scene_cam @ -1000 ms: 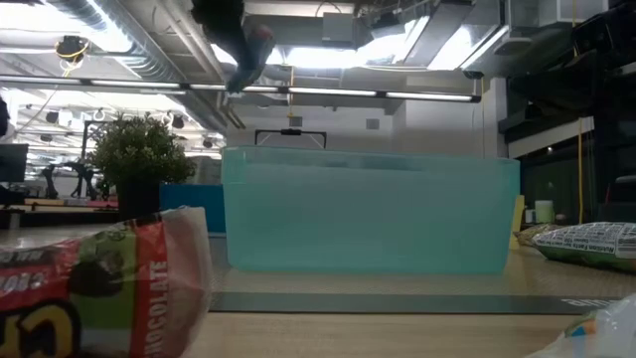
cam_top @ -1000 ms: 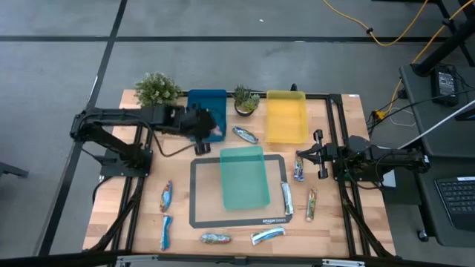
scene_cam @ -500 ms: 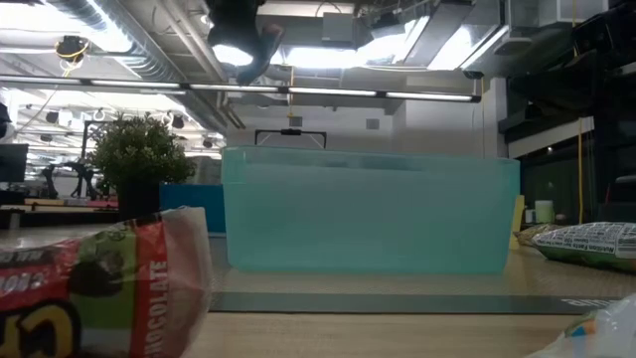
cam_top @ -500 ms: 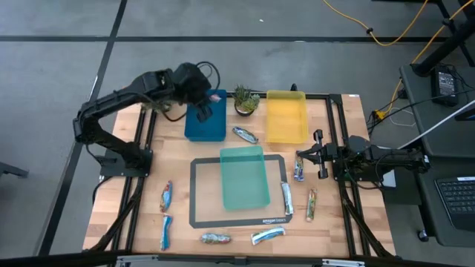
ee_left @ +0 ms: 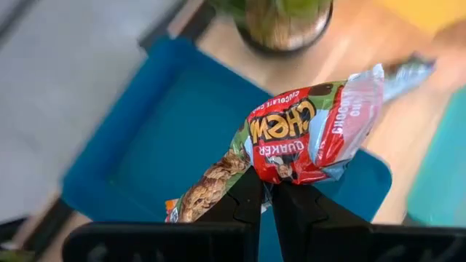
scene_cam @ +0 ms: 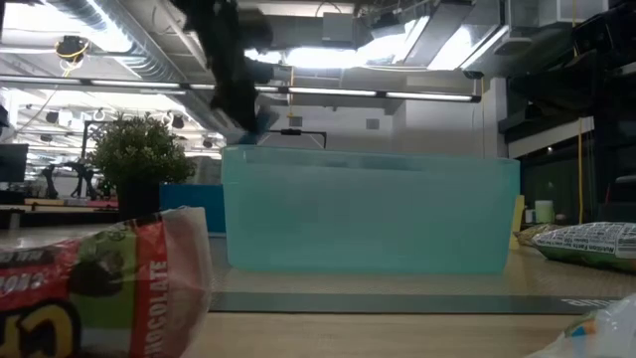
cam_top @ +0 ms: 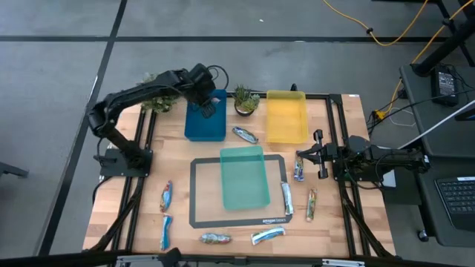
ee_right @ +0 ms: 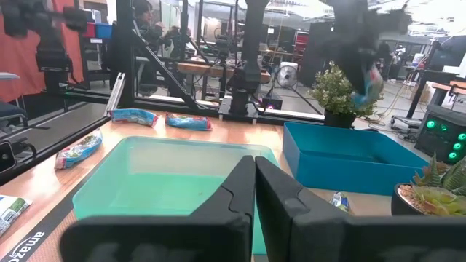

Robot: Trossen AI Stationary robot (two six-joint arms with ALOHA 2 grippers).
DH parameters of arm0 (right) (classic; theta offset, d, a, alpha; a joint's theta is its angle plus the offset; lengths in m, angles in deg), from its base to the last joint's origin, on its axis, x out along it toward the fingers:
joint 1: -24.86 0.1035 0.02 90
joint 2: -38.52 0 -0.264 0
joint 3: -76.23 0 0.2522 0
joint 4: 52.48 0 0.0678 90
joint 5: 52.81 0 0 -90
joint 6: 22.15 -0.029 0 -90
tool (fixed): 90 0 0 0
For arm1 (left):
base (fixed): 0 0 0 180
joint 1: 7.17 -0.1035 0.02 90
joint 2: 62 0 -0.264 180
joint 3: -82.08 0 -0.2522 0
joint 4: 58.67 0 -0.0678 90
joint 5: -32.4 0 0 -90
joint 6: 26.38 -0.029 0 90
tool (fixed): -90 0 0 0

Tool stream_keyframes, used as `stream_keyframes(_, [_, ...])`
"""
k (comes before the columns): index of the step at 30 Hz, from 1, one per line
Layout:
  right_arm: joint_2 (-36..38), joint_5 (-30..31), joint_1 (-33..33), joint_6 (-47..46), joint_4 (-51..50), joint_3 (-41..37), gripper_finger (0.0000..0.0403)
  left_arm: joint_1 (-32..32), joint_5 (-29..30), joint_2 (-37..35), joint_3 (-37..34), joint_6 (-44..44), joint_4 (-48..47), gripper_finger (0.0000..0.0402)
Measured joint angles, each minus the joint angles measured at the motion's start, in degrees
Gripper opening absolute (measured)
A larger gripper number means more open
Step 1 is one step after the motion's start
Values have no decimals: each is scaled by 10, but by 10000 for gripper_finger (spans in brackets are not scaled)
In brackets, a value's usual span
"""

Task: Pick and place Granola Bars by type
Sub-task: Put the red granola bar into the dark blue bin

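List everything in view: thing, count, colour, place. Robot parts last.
Granola bars: eight loose on the table, e.g. one between blue and yellow trays; one more, red-green wrapper, held over the blue tray.
Blue tray: one, back left.
Yellow tray: one, back right.
Teal tray: one, centre, on the mat.
Mat: one, dark-rimmed, centre.
Potted plants: two, green, back edge.
Left gripper: shut on the bar, above blue tray.
Right gripper: shut, empty, right side.

The whole table (cam_top: 326, 222) is seen from directly overhead. A table-top-level view faces the teal tray (scene_cam: 370, 209) closely. The blue tray (ee_left: 145, 138) is looked down on from the left wrist; it is shared with the right wrist view.
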Motion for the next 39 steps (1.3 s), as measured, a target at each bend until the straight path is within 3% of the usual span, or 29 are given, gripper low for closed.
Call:
stream_keyframes(5, [0,0,0,0,0,0,16,-10,-32,40,-7,-3,10,17])
stream_keyframes(17, [0,0,0,0,0,0,17,-11,-29,167,-8,-39,9,17])
stream_keyframes(39, [0,0,0,0,0,0,16,-12,-29,172,-8,-39,24,30])
